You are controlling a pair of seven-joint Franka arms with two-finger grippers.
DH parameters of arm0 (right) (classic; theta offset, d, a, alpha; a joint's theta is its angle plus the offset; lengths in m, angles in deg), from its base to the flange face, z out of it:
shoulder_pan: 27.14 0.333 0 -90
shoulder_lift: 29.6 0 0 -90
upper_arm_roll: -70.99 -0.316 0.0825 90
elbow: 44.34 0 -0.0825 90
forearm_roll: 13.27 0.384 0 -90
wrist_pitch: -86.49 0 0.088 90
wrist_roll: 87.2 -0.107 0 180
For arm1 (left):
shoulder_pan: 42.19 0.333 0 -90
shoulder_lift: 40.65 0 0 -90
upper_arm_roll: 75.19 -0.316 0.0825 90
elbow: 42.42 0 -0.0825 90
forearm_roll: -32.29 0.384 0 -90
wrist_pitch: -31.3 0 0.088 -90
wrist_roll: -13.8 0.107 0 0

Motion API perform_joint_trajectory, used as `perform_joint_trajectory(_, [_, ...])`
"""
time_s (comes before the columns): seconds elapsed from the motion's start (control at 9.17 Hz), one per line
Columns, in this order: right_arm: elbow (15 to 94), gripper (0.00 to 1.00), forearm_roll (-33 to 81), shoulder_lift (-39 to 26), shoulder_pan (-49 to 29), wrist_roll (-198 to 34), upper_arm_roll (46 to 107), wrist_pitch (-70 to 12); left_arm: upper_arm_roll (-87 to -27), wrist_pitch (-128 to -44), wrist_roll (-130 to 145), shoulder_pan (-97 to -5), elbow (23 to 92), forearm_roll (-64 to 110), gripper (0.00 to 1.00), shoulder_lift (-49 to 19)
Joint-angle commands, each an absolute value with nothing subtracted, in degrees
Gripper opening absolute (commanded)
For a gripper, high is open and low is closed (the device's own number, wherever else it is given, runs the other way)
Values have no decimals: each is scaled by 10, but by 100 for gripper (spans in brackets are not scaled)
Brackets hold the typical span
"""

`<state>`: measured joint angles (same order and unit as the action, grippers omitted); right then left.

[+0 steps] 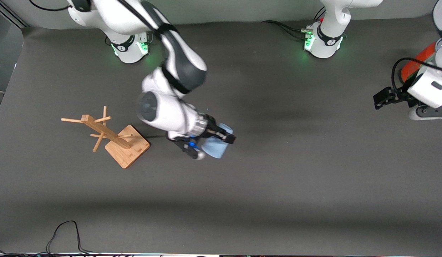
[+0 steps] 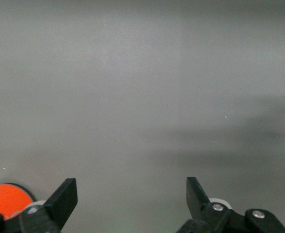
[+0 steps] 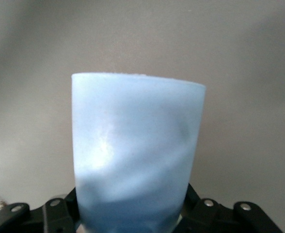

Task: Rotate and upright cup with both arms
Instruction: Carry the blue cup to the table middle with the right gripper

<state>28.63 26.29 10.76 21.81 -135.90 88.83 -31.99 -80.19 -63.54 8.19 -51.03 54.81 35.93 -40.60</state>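
Fingers of the right gripper (image 1: 221, 137) clamped on the pale blue cup (image 1: 215, 146), seen close in the right wrist view (image 3: 137, 155), where they pinch its lower end from both sides. The cup is carried over the middle of the grey desk (image 1: 278, 185), beside a wooden peg stand (image 1: 115, 137) toward the right arm's end. Fingers of the left gripper (image 1: 383, 97) stand wide apart and empty; that arm waits at its own end of the desk, near an orange cylinder (image 1: 417, 60).

Risk, as a judgement: the smooth, tapering wall may slip through the pinch during rotation, or the handover may misalign, dropping the cup.

Obscured: which end is the cup's mouth, and the finger contact itself, masked by the wrist in the front view.
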Motion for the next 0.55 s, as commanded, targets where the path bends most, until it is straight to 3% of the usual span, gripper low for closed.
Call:
perform_joint_trajectory(0.0, [245, 41, 198, 166, 253, -1271, 897, -347, -803, -651, 89, -504, 554, 357, 100, -392])
perform_joint_trajectory(0.44, [191, 41, 50, 293, 348, -1221, 896, -406, -804, -661, 87, -488, 598, 346, 100, -389])
